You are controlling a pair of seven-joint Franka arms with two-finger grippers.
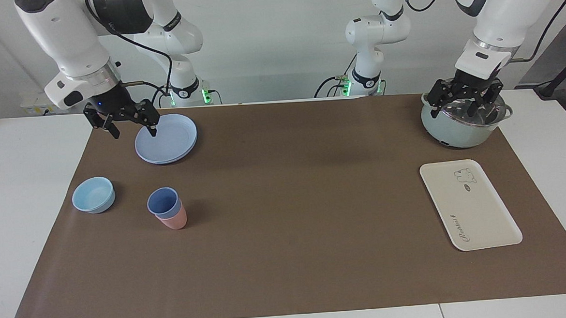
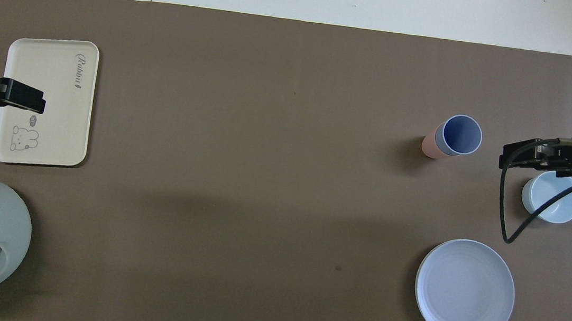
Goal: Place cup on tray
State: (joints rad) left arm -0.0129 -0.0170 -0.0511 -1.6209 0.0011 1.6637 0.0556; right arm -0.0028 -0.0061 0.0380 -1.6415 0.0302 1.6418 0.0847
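Cup [image 1: 163, 202]: was nested upright in a pink cup [image 1: 175, 220], toward the right arm's end of the table
Tray [image 1: 469, 205]: was lying bare toward the left arm's end
Right gripper [image 1: 131, 125]: jaws were spread wide, nothing held, over the plate's [image 1: 166, 141] edge
Left gripper [image 1: 464, 98]: jaws were spread, empty, over the pot [image 1: 460, 130]

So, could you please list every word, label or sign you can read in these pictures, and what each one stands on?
"Rabbit", or close to it, in cursive script: on the tray, along one short end.
Small dark oval beside the bear drawing on the tray: holds marks too small to read.
Nothing readable shows on the cup, the pink cup, the bowl, the plate or the pot.
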